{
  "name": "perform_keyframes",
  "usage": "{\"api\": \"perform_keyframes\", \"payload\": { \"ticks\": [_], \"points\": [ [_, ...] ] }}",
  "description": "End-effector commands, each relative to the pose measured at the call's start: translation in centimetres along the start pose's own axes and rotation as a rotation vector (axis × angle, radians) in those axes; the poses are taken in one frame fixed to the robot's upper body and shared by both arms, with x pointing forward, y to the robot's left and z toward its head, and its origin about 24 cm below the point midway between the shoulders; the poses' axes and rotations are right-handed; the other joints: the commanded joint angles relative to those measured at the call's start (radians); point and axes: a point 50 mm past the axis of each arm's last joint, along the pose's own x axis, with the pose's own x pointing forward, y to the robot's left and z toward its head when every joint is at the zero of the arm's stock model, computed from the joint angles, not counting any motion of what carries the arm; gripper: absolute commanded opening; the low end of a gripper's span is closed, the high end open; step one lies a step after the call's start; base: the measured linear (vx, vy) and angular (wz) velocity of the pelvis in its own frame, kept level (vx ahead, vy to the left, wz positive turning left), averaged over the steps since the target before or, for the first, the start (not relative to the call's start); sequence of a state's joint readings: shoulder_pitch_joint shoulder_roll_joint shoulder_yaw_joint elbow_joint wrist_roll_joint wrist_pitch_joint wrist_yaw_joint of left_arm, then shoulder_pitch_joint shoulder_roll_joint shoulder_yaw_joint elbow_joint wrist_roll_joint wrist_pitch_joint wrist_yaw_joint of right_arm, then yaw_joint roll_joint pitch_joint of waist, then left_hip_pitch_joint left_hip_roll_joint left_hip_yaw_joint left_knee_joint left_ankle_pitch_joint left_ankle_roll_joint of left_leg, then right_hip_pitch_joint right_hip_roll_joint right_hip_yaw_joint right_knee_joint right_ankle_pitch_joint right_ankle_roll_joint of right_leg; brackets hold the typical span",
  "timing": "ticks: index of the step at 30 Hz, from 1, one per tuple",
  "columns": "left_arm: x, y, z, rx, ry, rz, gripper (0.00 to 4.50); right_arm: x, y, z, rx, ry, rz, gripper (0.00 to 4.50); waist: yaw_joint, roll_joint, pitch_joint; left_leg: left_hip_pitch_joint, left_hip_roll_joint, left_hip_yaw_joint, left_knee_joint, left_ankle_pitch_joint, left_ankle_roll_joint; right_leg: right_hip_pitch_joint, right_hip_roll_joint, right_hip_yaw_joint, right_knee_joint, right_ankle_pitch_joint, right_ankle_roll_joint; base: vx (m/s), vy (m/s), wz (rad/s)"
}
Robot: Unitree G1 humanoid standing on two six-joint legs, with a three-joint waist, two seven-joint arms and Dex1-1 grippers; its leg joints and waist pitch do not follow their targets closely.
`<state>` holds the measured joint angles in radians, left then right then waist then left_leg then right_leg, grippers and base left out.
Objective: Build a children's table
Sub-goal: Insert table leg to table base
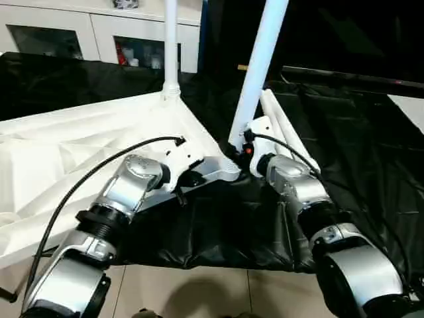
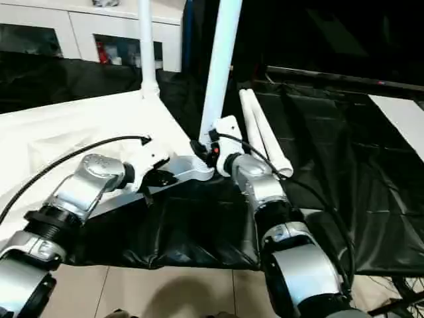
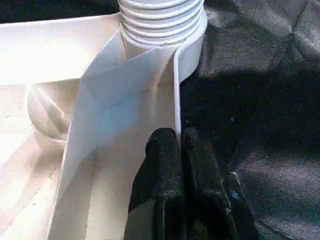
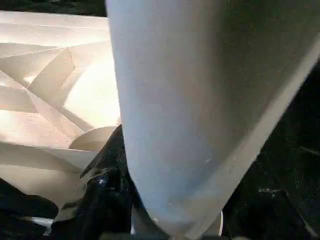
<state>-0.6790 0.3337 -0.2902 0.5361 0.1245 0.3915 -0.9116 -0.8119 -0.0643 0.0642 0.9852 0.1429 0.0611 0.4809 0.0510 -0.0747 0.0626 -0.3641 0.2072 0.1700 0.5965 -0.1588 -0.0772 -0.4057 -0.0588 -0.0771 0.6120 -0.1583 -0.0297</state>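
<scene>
Table top (image 1: 79, 142): white, ribbed underside up, lying on the black-covered work table (image 1: 344, 132), near edge overhanging toward the floor.

First leg (image 1: 171, 46): upright, seated in the far corner socket (image 1: 171, 93) of the top.

Second leg (image 1: 260, 66): tilted, lower end at the near right corner of the top, upper end leaning away to the right.

Two spare legs (image 2: 265, 132): flat on the black cover, side by side and touching, just right of the tilted leg.

Left gripper (image 3: 181, 146): fingers (image 3: 162, 165) pinched together on the thin upright rim of the top, close to a threaded corner socket (image 3: 162, 20). Rim wall clamped between the two pads.

Right gripper (image 1: 246, 147): positioned at the foot of the tilted leg, leg surface directly against the wrist camera. Fingers nearly shut. Hold: cannot tell, fingers hidden behind the leg and wrist.

White cabinets (image 1: 99, 36) beyond the work table.
</scene>
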Motion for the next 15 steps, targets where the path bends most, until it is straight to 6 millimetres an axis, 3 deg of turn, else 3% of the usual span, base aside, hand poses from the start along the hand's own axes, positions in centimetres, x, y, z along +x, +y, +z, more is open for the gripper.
{"api": "perform_keyframes", "payload": {
  "ticks": [1,5,15],
  "points": [
    [-0.6,0.1,2.4,0.083,-0.080,-0.002,0.00,-0.3,0.2,-2.6,0.061,0.090,-0.003,2.67,0.003,0.031,-0.076,0.019,0.025,-0.011,-0.069,-0.337,-0.035,0.043,-0.080,0.048,-0.080,-0.333,-0.180,0.000,0.000,0.00],
    [-0.9,0.0,2.1,0.082,-0.086,-0.024,0.00,-0.3,0.2,-2.5,0.058,0.071,0.006,3.12,0.006,0.030,-0.077,0.014,0.025,-0.007,-0.070,-0.292,-0.027,0.048,-0.078,0.049,-0.071,-0.254,-0.197,0.000,0.000,0.00],
    [-1.9,-0.4,1.1,0.138,-0.100,-0.152,0.00,-1.6,-0.3,-2.3,-0.057,0.074,0.183,3.79,0.011,0.032,-0.074,0.013,0.026,-0.008,-0.071,-0.302,-0.020,0.049,-0.081,0.050,-0.075,-0.301,-0.188,0.000,0.000,0.00]
  ]
}}
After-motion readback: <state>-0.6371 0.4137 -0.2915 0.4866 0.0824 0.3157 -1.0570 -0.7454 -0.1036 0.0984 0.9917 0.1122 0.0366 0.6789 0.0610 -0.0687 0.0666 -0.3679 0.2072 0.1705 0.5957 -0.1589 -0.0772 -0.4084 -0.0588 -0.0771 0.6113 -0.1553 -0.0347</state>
